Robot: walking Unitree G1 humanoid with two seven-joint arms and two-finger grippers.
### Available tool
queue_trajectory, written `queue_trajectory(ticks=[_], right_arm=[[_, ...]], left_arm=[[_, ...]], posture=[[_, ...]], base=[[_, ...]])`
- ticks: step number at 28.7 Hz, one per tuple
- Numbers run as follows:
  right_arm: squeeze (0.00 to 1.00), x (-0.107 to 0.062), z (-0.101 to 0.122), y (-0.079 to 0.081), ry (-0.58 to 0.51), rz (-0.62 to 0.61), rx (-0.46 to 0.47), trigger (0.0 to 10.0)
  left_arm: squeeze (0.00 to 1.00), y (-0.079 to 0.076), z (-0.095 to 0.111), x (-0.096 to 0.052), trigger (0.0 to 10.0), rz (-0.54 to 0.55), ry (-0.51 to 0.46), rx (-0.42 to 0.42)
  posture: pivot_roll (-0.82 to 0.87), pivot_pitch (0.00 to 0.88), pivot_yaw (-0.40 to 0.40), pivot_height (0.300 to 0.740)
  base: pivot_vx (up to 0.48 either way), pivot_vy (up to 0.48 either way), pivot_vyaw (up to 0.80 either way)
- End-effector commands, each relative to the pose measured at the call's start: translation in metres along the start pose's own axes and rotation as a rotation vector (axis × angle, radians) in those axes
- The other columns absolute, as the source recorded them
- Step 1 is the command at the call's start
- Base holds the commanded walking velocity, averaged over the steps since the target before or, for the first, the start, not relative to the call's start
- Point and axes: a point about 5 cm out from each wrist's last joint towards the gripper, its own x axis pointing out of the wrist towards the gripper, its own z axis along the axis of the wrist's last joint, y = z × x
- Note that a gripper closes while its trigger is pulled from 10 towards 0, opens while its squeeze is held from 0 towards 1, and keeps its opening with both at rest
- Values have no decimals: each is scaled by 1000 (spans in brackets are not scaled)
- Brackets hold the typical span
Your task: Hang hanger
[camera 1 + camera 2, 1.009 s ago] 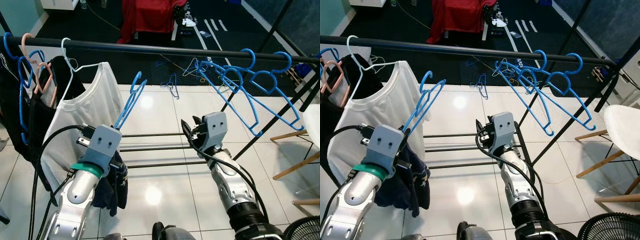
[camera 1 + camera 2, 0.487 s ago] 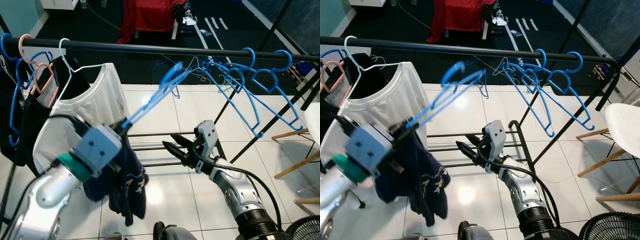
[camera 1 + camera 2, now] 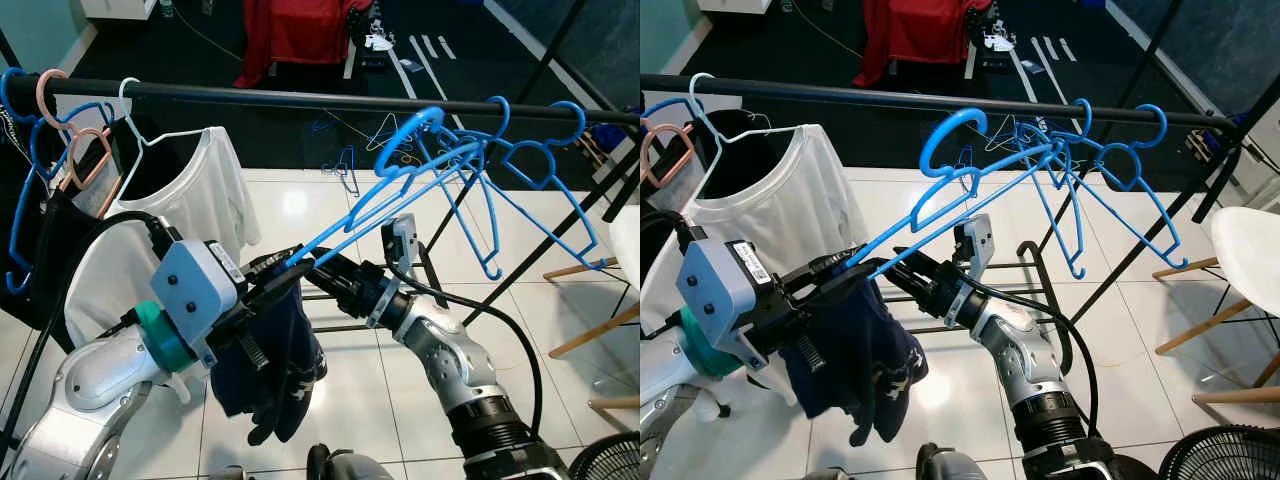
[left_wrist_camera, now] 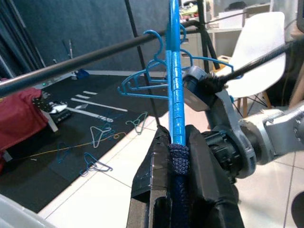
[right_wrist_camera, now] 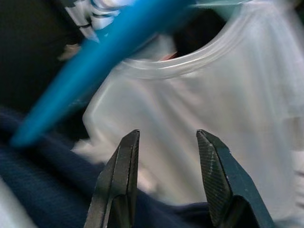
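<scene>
Blue hanger w/ dark navy garment held up toward black rail.
Left claw clamped tight on hanger's lower end; right claw parted, empty, at the garment. White tee & blue hangers on rail; glossy white tile floor, red cloth behind.

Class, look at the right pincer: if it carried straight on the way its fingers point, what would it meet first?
Most likely the dark navy garment draped on the blue plastic hanger held in the left pincer. The open right pincer is already at that cloth; the white T-shirt lies beyond. Depth is uncertain.
</scene>
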Motion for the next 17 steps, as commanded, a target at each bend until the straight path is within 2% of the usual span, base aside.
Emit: queue_trajectory(ticks=[1,3,6,13,17], right_arm=[[0,-3,-6,7,57,87,30,10000],[0,-14,-12,12,138,146,35,10000],[0,-27,-11,13,168,149,17,10000],[0,-40,-11,10,194,96,1,10000],[0,-38,-13,4,212,51,-41,10000]], left_arm=[[0,-7,2,2,10000,-45,-19,1],[0,-6,1,3,10000,-27,-8,6],[0,-3,0,3,10000,-22,6,4],[0,-1,5,3,10000,-46,-8,-16],[0,-2,9,4,10000,-62,-23,-20]], posture=[[85,14,-36,740],[88,15,-38,740],[80,17,-33,740],[69,18,-21,740],[72,18,-19,740]], base=[[0,0,0],[0,0,0],[0,0,0],[0,0,0],[0,0,0]])
